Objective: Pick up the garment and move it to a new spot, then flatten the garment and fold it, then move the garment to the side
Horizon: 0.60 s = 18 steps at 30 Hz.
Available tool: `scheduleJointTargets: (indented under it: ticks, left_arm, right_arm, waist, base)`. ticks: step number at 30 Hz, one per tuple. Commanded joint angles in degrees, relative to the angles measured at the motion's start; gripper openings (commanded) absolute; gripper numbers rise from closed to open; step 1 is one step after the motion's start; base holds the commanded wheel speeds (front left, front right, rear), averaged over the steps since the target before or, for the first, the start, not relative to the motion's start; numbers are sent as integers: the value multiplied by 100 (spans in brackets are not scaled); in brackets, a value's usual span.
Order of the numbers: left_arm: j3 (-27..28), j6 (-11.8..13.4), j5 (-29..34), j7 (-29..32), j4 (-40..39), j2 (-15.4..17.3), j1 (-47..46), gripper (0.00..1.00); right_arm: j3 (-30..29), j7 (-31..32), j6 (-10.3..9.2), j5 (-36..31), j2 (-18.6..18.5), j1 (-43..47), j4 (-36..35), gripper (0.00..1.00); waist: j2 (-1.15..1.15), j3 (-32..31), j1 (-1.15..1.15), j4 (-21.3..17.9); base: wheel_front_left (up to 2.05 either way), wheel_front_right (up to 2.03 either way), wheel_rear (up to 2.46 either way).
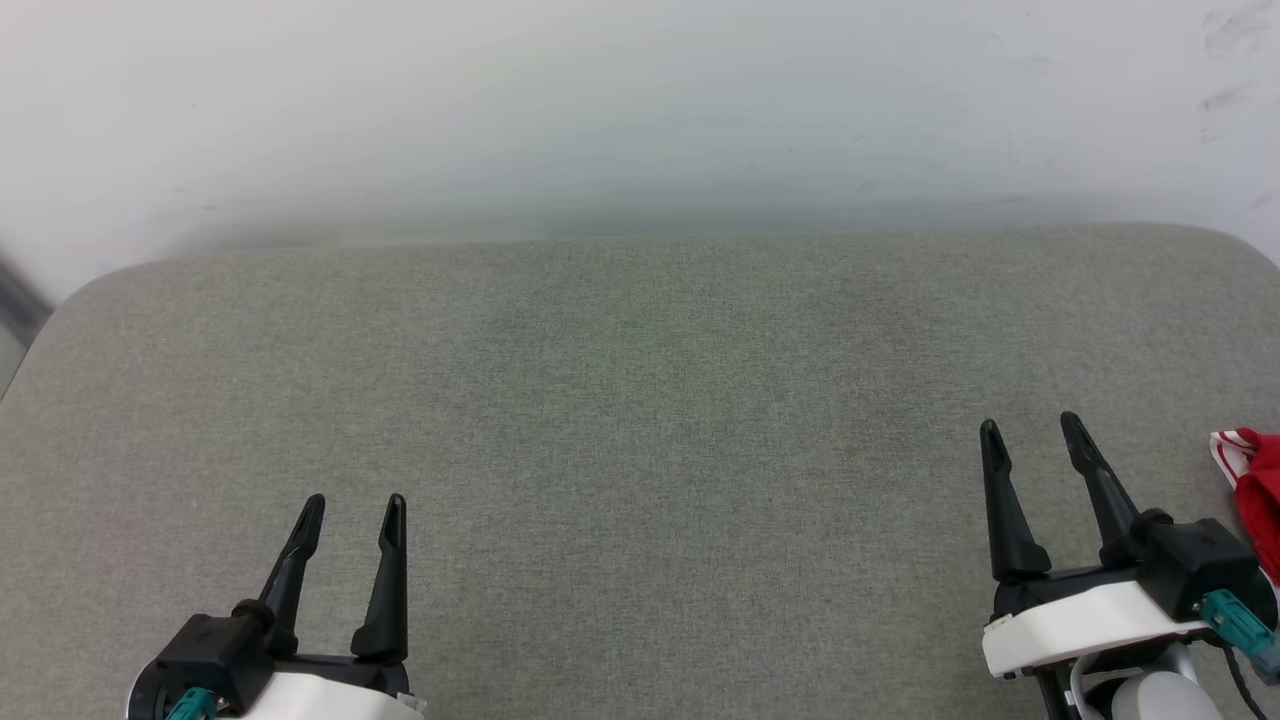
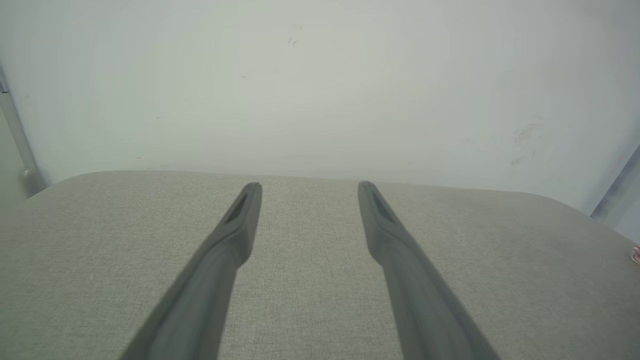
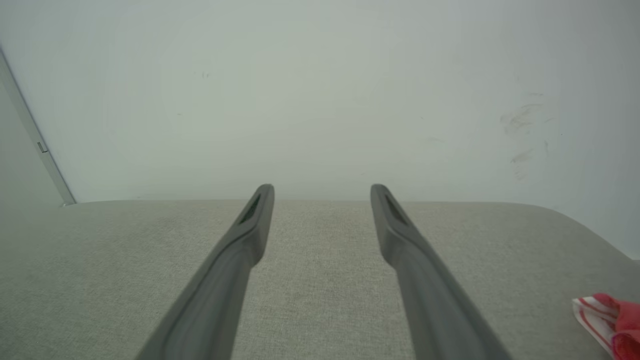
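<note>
A corner of the red garment (image 1: 1258, 490) with red-white striped trim lies at the right edge of the grey cushion, most of it cut off by the frame. The right wrist view catches the garment (image 3: 610, 320) at its lower right. My right gripper (image 1: 1032, 428) stands open just left of it, not touching, nothing between its fingers. At the lower left my left gripper (image 1: 354, 508) is open too, far from the cloth. In the wrist views the left gripper (image 2: 309, 189) and the right gripper (image 3: 321, 191) each hover over bare fabric.
The grey fabric surface (image 1: 640, 400) spreads wide between the two arms, with rounded far corners. A white wall (image 1: 640, 110) rises directly behind its far edge. A grey upright strip (image 3: 35, 145) runs along the wall at the left.
</note>
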Motion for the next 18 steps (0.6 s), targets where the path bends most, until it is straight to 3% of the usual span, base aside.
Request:
scheduleJointTargets:
  ticks: [1,2,3,8,18]
  left_arm:
    - [9,-8,2,-12,-10,-12,39,100]
    - [15,-8,-9,-12,-16,-17,41,100]
    - [7,0,-10,0,-11,-5,0,0]
    - [-20,3,-104,17,207,-28,74,0]
    - [7,8,-1212,252,368,-18,-87,0]
  right_arm:
    - [7,-15,-4,20,22,97,-27,100]
    - [8,-17,-4,20,22,96,-30,100]
    - [5,-1,0,21,0,4,-7,0]
    - [6,22,0,122,0,92,218,0]
    - [-63,301,0,1283,-12,45,278,0]
  waist:
    - [0,4,0,-1]
    - [0,4,0,-2]
    - [0,4,0,-2]
    - [0,4,0,-3]
    - [0,-6,0,-8]
  base:
    - [0,0,0]
    - [0,0,0]
    - [0,0,0]
    - [0,0,0]
    - [0,0,0]
